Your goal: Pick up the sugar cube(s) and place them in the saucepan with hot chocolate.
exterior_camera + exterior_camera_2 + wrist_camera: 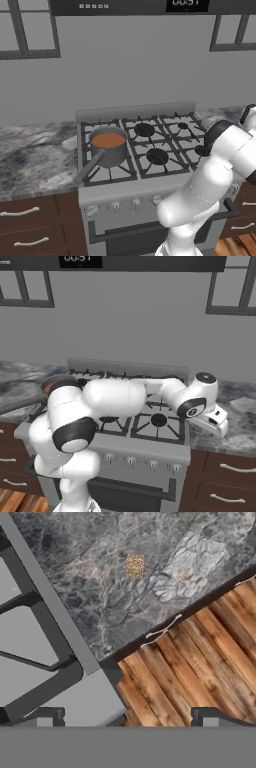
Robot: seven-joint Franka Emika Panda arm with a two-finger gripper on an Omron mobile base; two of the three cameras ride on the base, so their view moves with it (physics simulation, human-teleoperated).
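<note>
A small tan speckled sugar cube (134, 565) lies on the dark marble counter to the right of the stove. My gripper (132, 718) hangs above the counter's front edge, well short of the cube, open with nothing between its fingertips (50, 716). In the right base view the hand (217, 422) sits past the stove's right front corner. The saucepan with hot chocolate (108, 146) stands on the front left burner, orange-brown liquid inside and its long handle pointing front-left. In the right base view my arm hides most of the saucepan (52, 381).
The stove (150, 145) has several black burner grates and a row of knobs (131, 460) on its front. Marble counters (35, 155) flank it, with brown drawers (225, 471) beneath. Wooden floor (200, 662) shows below the counter edge.
</note>
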